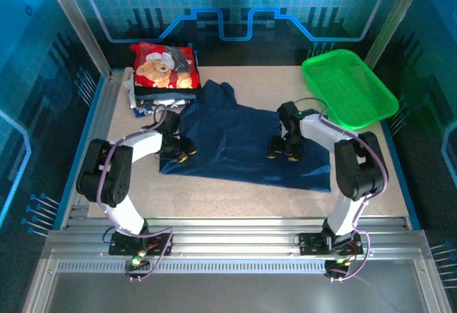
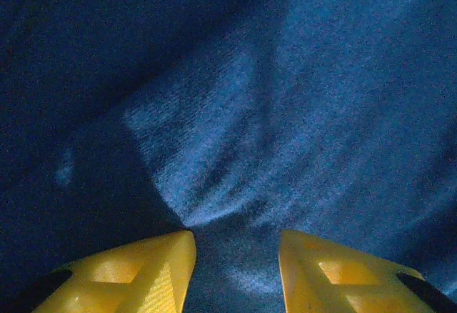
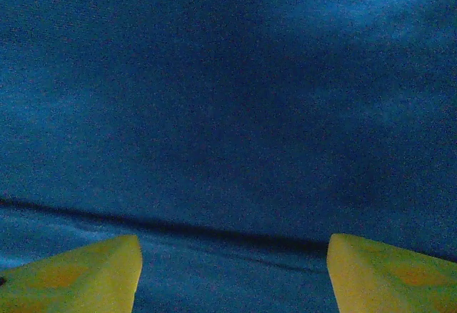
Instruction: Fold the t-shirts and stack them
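Navy tee [image 1: 243,138]: spread unevenly mid-table, rumpled.
L gripper [image 2: 235,270]: jaws parted, pressed at the tee's near-left edge; cloth puckered between, grip unconfirmed.
R gripper [image 3: 235,277]: released wide, set over a crease.
Red item [image 1: 166,66]: stacked at far-left corner.

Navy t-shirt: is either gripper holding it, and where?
Right gripper open over navy t-shirt, holding nothing. Left gripper straddles a wrinkle near its left edge; grip unclear.

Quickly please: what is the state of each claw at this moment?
Left claw: partly open on the navy t-shirt, cloth creasing toward the gap; a grip cannot be told.
Right claw: wide open above the same shirt, holding nothing.
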### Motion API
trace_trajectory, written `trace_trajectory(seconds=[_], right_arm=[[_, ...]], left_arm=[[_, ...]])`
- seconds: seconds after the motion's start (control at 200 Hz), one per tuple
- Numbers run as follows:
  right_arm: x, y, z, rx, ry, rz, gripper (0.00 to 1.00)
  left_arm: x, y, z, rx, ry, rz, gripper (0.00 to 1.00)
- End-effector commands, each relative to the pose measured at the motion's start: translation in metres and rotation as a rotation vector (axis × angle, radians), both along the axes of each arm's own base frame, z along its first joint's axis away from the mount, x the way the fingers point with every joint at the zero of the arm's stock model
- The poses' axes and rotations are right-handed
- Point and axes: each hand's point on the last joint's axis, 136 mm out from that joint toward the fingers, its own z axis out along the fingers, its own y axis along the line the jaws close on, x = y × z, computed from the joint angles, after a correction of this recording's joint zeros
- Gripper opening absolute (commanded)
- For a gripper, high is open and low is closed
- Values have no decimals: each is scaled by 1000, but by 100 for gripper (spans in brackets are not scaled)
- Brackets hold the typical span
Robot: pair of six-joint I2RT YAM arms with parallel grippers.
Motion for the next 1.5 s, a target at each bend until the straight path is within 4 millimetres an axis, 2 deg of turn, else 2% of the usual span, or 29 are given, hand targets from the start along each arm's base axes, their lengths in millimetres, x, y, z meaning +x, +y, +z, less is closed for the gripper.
trace_trajectory(seconds=[0.0,0.265,0.515,0.65,0.76,0.89,1.011,1.131,1.256,1.386,1.496], right_arm=[[-10,-10,-9,-130,53,26,68],[-36,-38,-19,-331,157,75,67],[-66,-45,-30,-394,230,131,67],[-83,-46,-36,-417,258,156,67],[-86,-46,-36,-422,257,149,67],[-83,-48,-30,-437,245,153,68],[-76,-43,-22,-412,203,139,70],[-62,-32,-2,-358,121,131,72],[-49,-20,21,-276,39,132,75],[-36,-15,39,-221,-20,137,78],[-26,-3,51,-158,-74,189,79]], left_arm=[[-71,19,-43,60,223,75,40],[-148,15,-47,29,310,123,40],[-206,19,-46,22,377,195,41],[-225,22,-41,2,384,227,42],[-226,22,-34,-21,356,239,45],[-208,12,-13,-69,290,217,52],[-176,9,24,-57,183,183,62],[-125,6,80,-44,31,148,71],[-65,20,123,-12,-93,124,73],[4,40,141,26,-196,86,73],[59,36,142,35,-239,-16,72]])
